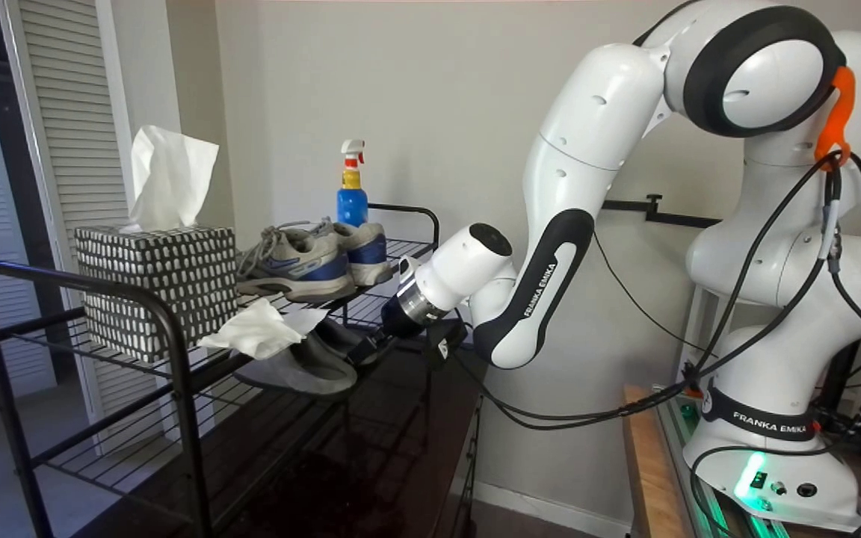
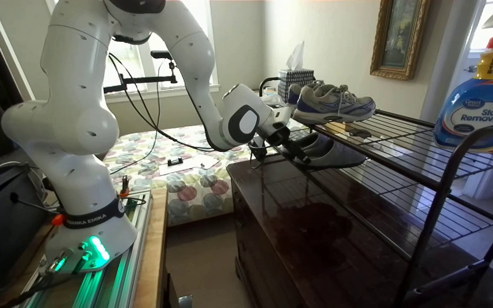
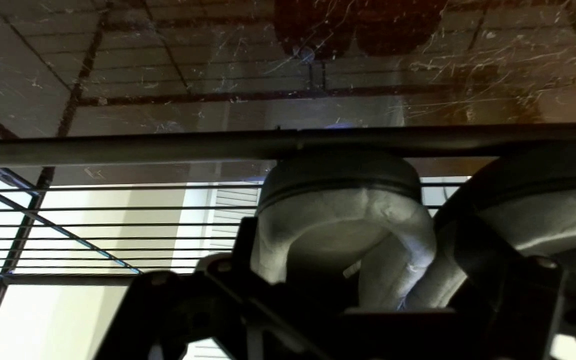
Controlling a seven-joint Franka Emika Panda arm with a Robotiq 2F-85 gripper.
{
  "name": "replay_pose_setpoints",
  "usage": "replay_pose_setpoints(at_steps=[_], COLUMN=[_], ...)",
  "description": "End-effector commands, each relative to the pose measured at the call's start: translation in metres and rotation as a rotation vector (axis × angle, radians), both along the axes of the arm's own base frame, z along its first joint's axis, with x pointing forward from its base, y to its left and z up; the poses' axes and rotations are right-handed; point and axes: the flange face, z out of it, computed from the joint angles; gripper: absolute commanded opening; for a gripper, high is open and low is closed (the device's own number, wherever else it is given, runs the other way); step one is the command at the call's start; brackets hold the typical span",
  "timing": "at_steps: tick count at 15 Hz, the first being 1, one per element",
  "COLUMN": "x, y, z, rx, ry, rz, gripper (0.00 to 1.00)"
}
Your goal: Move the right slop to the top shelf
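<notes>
In an exterior view, a bed (image 2: 208, 179) with a cover of coloured circles stands in the background. The white robot arm (image 1: 595, 112) is bent and reaches downward. Then comes the dark brown dresser (image 2: 298, 239), with a shiny top, and over this top is the rack (image 1: 188, 418), made of black metal tubes. The rack has the top shelf (image 2: 375, 156), of black wire, and directly below it the lower shelf (image 3: 118, 150).

On the top shelf there is, at one end, the tissue box (image 1: 161, 288) with black and white pattern, and one white tissue (image 1: 173, 175) comes up from it. Beside the box are the sneakers (image 2: 332, 107), grey with blue. Toward the opposite end, the spray bottle (image 2: 477, 102) stands upright, in blue, yellow and red.

The left shoe (image 1: 296, 372) and the right shoe (image 2: 340, 154), both grey and flat, rest on the lower shelf, soles down and side by side, heels turned to the robot. The jaws are spread wide at the right shoe, and its heel is between them, not gripped. If they touch it lightly, I cannot tell.
</notes>
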Motion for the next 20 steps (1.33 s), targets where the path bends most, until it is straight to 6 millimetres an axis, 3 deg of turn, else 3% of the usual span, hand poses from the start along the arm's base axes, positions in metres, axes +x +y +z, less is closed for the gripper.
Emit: replay_pose_setpoints(at_steps=[1, 2, 3, 5, 9, 11, 15, 17, 20], x=[0.011, 0.011, 0.012, 0.013, 0.017, 0.014, -0.017, -0.034, -0.053], y=[0.004, 0.005, 0.005, 0.003, 0.002, 0.002, -0.004, -0.012, -0.028], z=[-0.011, -0.011, -0.012, -0.014, -0.013, -0.010, 0.007, 0.012, 0.011], rx=[-0.008, -0.001, 0.005, 0.011, 0.019, 0.027, 0.042, 0.047, 0.054], ry=[0.001, 0.001, 0.003, 0.007, 0.005, 0.010, 0.045, 0.064, 0.096], rz=[-0.005, -0.002, -0.001, 0.001, 0.008, 0.010, 0.044, 0.043, 0.012], gripper=[1.00, 0.97, 0.74, 0.69, 0.42, 0.37, 0.19, 0.01, 0.02])
